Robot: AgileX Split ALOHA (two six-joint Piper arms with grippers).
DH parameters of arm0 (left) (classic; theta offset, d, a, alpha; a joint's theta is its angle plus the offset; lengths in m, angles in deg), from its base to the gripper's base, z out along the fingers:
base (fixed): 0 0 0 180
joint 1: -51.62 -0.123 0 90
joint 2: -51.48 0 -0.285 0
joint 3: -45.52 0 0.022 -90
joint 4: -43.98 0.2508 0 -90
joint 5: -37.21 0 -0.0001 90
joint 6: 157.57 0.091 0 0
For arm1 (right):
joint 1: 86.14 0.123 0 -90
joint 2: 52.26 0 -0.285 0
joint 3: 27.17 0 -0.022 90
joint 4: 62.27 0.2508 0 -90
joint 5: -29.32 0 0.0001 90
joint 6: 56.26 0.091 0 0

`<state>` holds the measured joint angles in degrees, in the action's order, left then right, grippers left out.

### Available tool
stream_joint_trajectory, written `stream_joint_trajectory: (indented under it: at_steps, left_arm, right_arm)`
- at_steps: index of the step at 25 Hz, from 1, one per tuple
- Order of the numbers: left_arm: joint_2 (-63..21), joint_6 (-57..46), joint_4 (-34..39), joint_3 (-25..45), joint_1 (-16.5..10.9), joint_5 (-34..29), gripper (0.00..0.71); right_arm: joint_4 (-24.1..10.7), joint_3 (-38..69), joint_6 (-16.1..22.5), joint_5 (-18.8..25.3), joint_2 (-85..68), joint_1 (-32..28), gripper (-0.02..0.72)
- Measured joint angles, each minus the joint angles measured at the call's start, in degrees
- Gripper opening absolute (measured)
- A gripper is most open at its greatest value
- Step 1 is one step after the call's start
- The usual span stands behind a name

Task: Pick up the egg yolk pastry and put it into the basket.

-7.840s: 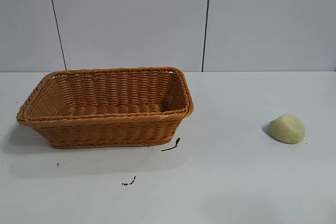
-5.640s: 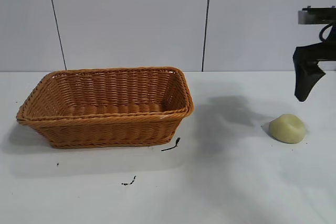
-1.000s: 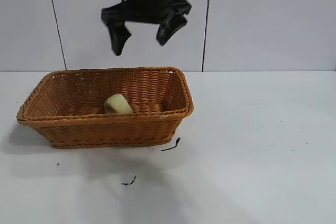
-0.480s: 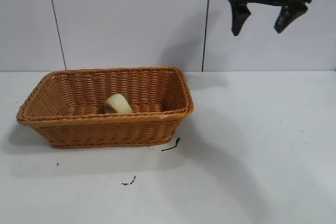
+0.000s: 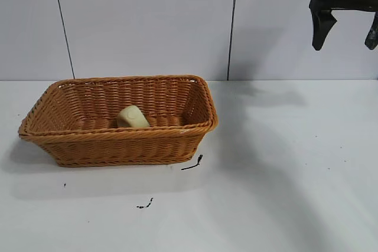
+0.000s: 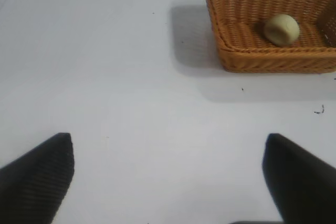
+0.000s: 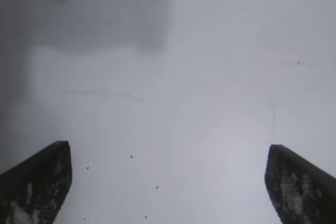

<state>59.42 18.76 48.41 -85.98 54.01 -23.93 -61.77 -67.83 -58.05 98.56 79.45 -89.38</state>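
In the exterior view the basket (image 5: pixel 118 119) sits on the white table (image 5: pixel 283 175) in the left half of the frame, its long side facing the camera. The egg yolk pastry (image 5: pixel 132 117) lies inside it on the woven floor, roughly at the middle of the basket's length, its lower part hidden behind the front wall and braided rim. The right gripper (image 5: pixel 347 25) hangs high in the upper right corner of the frame, well above the table and well apart from the basket, its two dark fingers (image 5: pixel 322 25) pointing down and spread wide with nothing between them; the far finger is partly cut by the frame edge. Its soft shadow falls on the wall and table below it. A short dark scrap (image 5: pixel 193 163) lies on the table just beside the basket's front right corner, and a smaller dark mark (image 5: pixel 145 205) lies nearer the camera. In the left wrist view the left gripper (image 6: pixel 168 182) shows its two dark fingertips at the lower corners of the frame, set wide apart and empty, over bare table; the basket (image 6: pixel 247 59) with the pastry (image 6: pixel 281 29) in it appears far off at the upper right. The right wrist view shows the right gripper (image 7: pixel 168 182) with fingertips likewise far apart over speckled tabletop.
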Motion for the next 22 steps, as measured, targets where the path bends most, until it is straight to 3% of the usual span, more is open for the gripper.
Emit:
stream_joint_trajectory:
  at_steps: [5,18,22]
  left_arm:
    - [0.0,0.0,0.0,0.0,0.0,0.0,0.696]
    - [0.0,0.0,0.0,0.0,0.0,0.0,0.696]
    - [0.0,0.0,0.0,0.0,0.0,0.0,0.696]
  right_arm:
    - [0.5,12.1,0.0,-0.1,-11.6,-0.1,0.694]
    - [0.5,60.5,-1.5,0.1,-62.5,-0.1,0.694]
    - [0.5,72.1,-1.5,-3.9,-78.9,-0.1,0.694]
